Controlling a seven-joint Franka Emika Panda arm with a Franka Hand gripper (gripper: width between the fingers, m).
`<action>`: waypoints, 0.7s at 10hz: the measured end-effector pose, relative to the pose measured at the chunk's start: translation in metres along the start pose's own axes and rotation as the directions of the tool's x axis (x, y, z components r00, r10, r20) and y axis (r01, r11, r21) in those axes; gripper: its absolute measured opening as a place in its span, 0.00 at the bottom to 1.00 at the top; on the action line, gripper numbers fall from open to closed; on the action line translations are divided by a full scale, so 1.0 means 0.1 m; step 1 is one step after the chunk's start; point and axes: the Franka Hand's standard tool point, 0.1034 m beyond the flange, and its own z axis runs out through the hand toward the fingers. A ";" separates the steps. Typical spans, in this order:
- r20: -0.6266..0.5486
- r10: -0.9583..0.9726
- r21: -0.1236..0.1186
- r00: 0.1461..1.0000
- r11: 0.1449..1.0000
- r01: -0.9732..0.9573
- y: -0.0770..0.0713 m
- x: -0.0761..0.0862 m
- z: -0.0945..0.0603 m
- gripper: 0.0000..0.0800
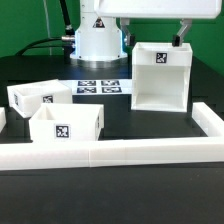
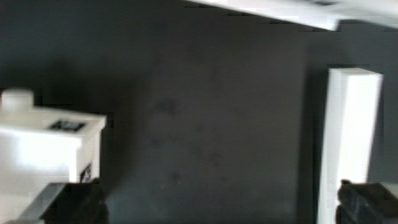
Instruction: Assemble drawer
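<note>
The large white boxy housing [image 1: 160,76] stands at the exterior view's right, its open side facing the front. Two small open-top trays [image 1: 40,97] [image 1: 68,125] with square tags sit at the left. My gripper [image 1: 154,42] hangs just above and in front of the housing, open and empty. In the wrist view the gripper [image 2: 217,205] has its dark fingertips [image 2: 71,205] far apart, with bare black table between them. A white tagged part [image 2: 45,140] lies beside one finger and a white strip [image 2: 352,130] beside the other; I cannot tell which parts these are.
A long low white wall [image 1: 110,152] runs along the front and turns up the right side [image 1: 208,120]. The marker board [image 1: 100,87] lies flat before the robot base [image 1: 97,40]. The table [image 1: 120,115] is black.
</note>
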 end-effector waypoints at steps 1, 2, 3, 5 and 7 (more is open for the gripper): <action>-0.009 0.086 0.023 0.996 0.996 -0.086 -0.05 -0.08 -0.01 0.81; -0.011 0.092 0.031 0.996 0.995 -0.092 -0.07 -0.16 -0.01 0.81; -0.011 0.085 0.031 0.996 0.996 -0.085 -0.06 -0.14 0.00 0.81; -0.010 0.084 0.031 0.996 0.996 -0.084 -0.07 -0.14 0.00 0.81; -0.010 0.107 0.030 0.994 0.994 -0.107 -0.11 -0.18 0.00 0.81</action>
